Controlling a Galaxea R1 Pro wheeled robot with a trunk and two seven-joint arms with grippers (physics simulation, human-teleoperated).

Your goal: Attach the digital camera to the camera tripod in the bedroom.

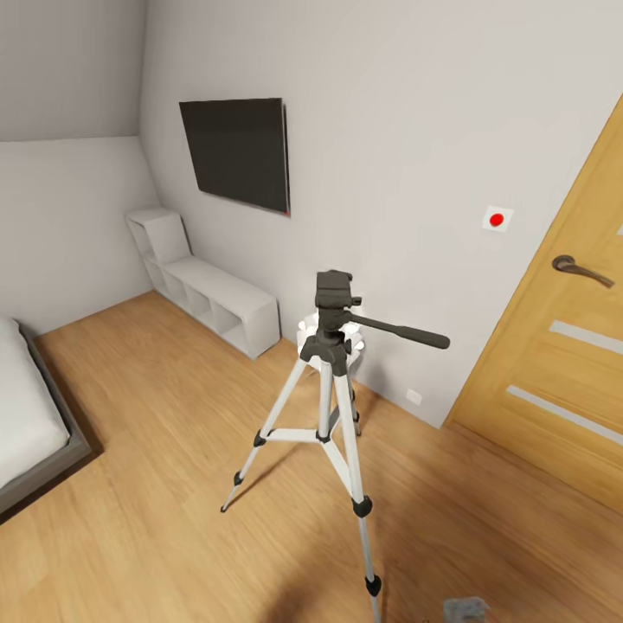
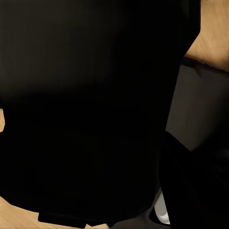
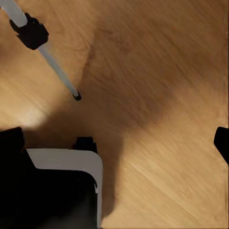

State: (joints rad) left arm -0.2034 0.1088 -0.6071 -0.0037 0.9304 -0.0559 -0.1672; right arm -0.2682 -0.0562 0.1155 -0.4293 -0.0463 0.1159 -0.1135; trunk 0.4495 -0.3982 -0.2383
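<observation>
The camera tripod (image 1: 333,381) stands on the wood floor in the middle of the head view, silver-white legs spread. Its black pan head (image 1: 334,298) is bare on top, and the long handle (image 1: 407,331) points right. The digital camera is hidden from me. A big black shape (image 2: 95,109) sits right against the left wrist camera; I cannot tell what it is. In the right wrist view, one tripod leg (image 3: 57,69) ends in a black foot (image 3: 77,96). My right gripper (image 3: 117,140) hangs open over the floor with nothing between its fingers.
Behind the tripod stands a small white lamp (image 1: 305,333) against the wall. A wooden door (image 1: 562,363) is at the right, a wall TV (image 1: 234,151) and white cube shelves (image 1: 216,298) at the left, and the bed (image 1: 26,415) at the far left. My own base (image 3: 67,162) is near the tripod foot.
</observation>
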